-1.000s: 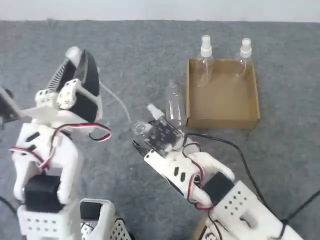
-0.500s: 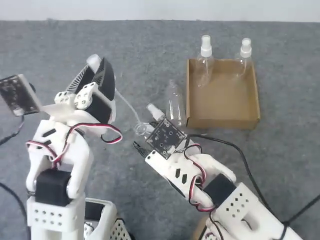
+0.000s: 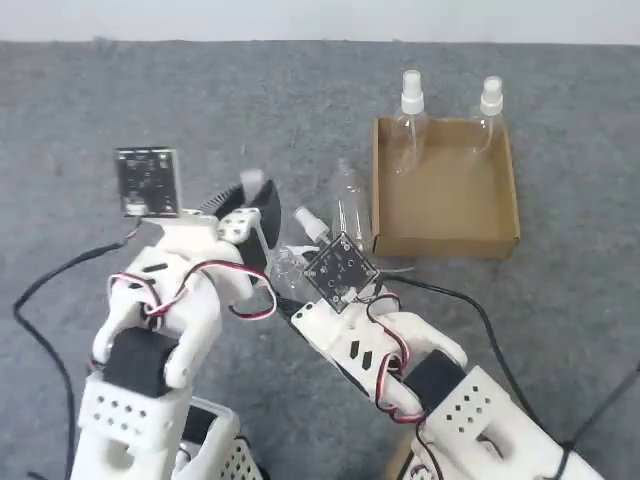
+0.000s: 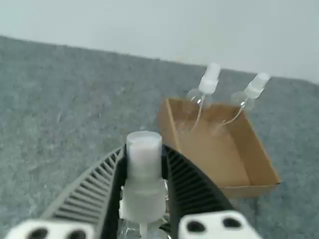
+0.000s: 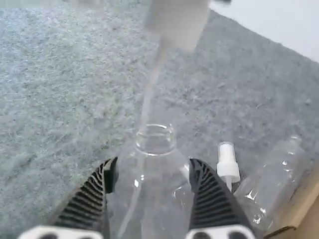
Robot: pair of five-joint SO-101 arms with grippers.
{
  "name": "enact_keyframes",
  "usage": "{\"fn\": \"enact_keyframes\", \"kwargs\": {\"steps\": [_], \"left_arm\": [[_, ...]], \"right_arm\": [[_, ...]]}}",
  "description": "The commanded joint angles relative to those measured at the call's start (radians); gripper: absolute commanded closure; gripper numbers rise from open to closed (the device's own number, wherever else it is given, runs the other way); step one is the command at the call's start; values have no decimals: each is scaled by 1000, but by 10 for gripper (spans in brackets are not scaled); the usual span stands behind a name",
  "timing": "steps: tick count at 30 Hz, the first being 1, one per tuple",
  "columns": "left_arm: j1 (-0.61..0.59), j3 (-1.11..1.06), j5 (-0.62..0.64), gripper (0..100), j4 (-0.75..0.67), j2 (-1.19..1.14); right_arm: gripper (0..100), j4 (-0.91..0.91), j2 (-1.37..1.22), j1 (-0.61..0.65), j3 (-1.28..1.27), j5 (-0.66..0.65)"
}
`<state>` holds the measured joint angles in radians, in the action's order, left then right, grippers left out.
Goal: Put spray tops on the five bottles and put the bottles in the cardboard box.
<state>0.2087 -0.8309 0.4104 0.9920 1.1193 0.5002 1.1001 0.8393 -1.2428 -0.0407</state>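
left gripper (image 4: 144,152) clamps a spray top (image 4: 144,179); right gripper (image 5: 152,169) grips an open bottle (image 5: 149,194); the top's tube (image 5: 149,94) hangs into its neck

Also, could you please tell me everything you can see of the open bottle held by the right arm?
The bottle is clear plastic, seemingly empty, with a round open mouth and no top. It is held roughly upright, clamped at its shoulders between the right gripper's black ribbed fingers. The thin tube of a spray top above it appears to dip into its mouth.
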Motion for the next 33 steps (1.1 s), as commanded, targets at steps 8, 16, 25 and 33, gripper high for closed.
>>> {"fn": "enact_keyframes", "kwargs": {"steps": [8, 16, 25, 33], "left_arm": [[15, -102, -35, 990, 3, 17], [100, -151, -91, 988, 2, 18], [107, -150, -127, 892, 2, 18], [11, -53, -126, 815, 8, 18]], "right_arm": [[993, -68, 42, -22, -6, 18], [993, -68, 42, -42, -6, 20], [993, -70, 42, -114, -5, 77], [993, -70, 42, -114, -5, 77]]}}
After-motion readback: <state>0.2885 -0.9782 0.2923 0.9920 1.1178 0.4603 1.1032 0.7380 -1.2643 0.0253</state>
